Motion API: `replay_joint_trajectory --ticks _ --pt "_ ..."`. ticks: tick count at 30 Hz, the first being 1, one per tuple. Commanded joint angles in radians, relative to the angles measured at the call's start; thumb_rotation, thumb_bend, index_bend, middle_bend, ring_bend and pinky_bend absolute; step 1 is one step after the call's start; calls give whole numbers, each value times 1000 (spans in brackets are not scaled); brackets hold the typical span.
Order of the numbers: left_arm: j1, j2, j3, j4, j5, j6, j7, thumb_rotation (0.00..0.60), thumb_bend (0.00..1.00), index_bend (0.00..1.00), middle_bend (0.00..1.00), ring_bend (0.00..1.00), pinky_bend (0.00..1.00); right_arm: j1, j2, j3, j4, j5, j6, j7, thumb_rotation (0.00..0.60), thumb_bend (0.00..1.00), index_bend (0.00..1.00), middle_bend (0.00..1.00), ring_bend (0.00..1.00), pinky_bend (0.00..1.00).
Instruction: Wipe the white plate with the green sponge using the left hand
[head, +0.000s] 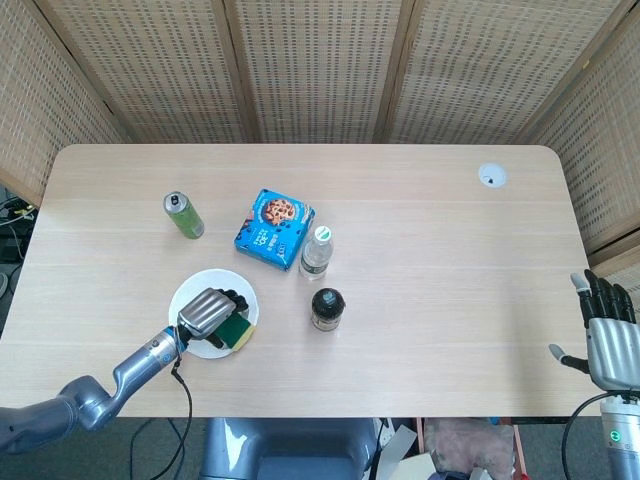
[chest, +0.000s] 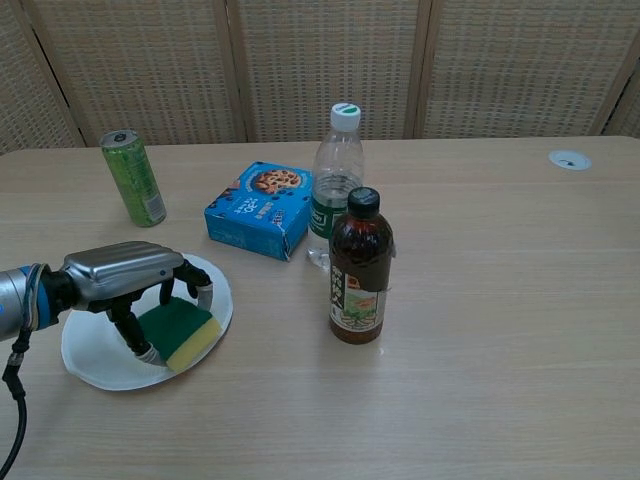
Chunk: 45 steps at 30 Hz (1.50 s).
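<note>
The white plate (head: 193, 290) (chest: 95, 362) lies near the table's front left edge. On it rests the green sponge (head: 238, 332) (chest: 180, 325) with its yellow underside. My left hand (head: 208, 313) (chest: 122, 275) arches over the sponge, gripping it between thumb and fingers and holding it down on the plate. My right hand (head: 608, 340) hangs off the table's right edge in the head view, fingers spread, holding nothing; the chest view does not show it.
A green can (head: 183, 214) (chest: 133, 177) stands behind the plate. A blue cookie box (head: 274, 228) (chest: 259, 208), a clear water bottle (head: 315, 251) (chest: 337, 182) and a dark tea bottle (head: 326, 309) (chest: 359, 267) stand to the plate's right. A round grommet (head: 491, 176) sits at the far right.
</note>
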Motion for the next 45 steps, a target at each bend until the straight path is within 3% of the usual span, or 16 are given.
replay_joint_trajectory --ticks 1,8,12,18,29,38,45 --pt "3 -5 -2 10 5 16 -5 600 106 494 387 307 423 0 0 0 0 0 1 0 600 0 0 0 0 0" --pt "2 58 -18 -66 26 87 -35 600 107 495 387 307 421 -1 0 -1 -2 -3 3 -1 600 0 0 0 0 0" --pt "-3 79 -31 -87 8 72 -23 600 107 494 387 307 421 -1 0 -2 -4 -5 3 -2 600 0 0 0 0 0" --pt "-3 29 -30 -5 -32 -1 3 600 106 494 387 307 421 -1 1 -1 -3 -1 1 0 600 0 0 0 0 0" --pt "-5 -33 -10 73 -17 -27 8 600 109 494 386 307 421 0 2 -1 -2 1 -3 1 600 0 0 0 0 0" --pt "-12 63 -51 -82 12 91 -21 600 111 494 387 307 421 -1 3 -3 -6 -4 1 2 600 0 0 0 0 0" --pt "-23 62 -52 -122 -16 34 10 600 111 494 387 307 421 0 2 -3 -5 -3 -1 -2 600 0 0 0 0 0"
